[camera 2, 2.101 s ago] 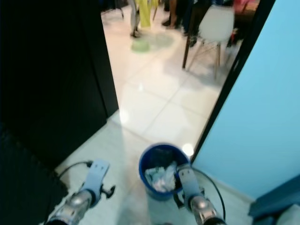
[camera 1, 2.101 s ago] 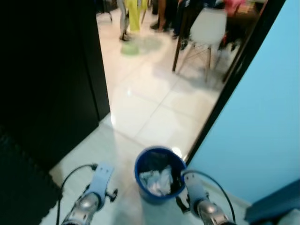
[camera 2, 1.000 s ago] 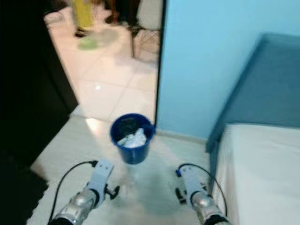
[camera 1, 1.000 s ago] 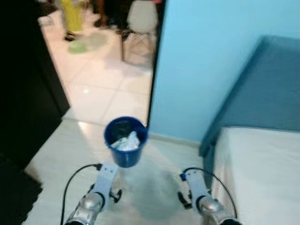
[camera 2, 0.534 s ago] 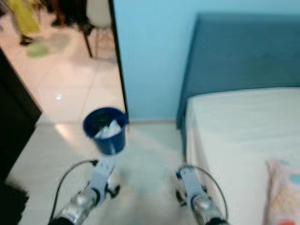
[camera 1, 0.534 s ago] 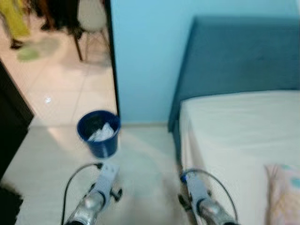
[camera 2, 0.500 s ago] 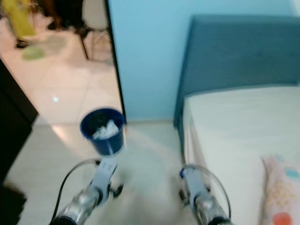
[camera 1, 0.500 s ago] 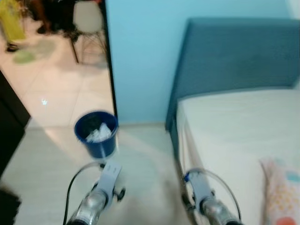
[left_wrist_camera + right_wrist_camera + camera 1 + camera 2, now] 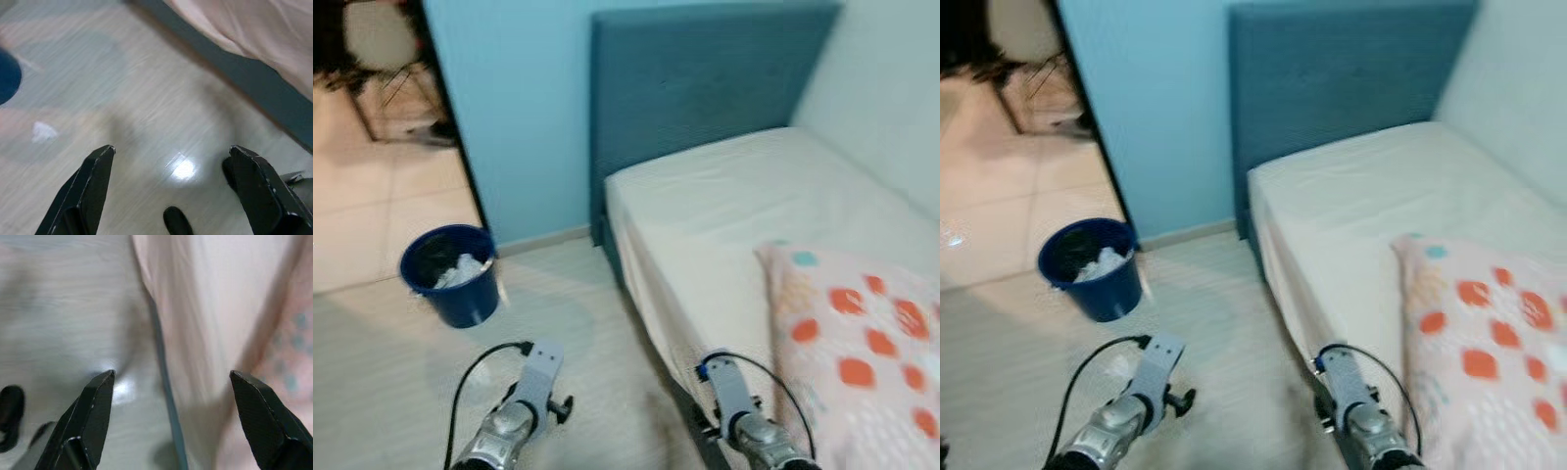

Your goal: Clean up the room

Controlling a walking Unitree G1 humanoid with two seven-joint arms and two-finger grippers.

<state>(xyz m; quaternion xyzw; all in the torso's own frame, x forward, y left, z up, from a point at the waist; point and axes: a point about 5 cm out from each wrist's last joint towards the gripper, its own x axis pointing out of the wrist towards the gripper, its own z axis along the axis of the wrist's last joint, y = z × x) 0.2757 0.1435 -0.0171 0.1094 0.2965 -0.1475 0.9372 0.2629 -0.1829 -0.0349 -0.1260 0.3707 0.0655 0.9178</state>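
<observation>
Filling the right side, the bed (image 9: 724, 196) with its teal headboard (image 9: 705, 69) carries a spotted pillow (image 9: 862, 362). By the doorway the blue bin (image 9: 450, 274) sits on the floor, paper inside — a scrap (image 9: 43, 131) lies apart. Left end effector (image 9: 171, 191) and right end effector (image 9: 171, 421) hang low, both spread wide, holding nothing.

Left gripper (image 9: 171, 149), jaws spread, hangs over floor (image 9: 146, 112) beside bed sheet (image 9: 244, 34).
</observation>
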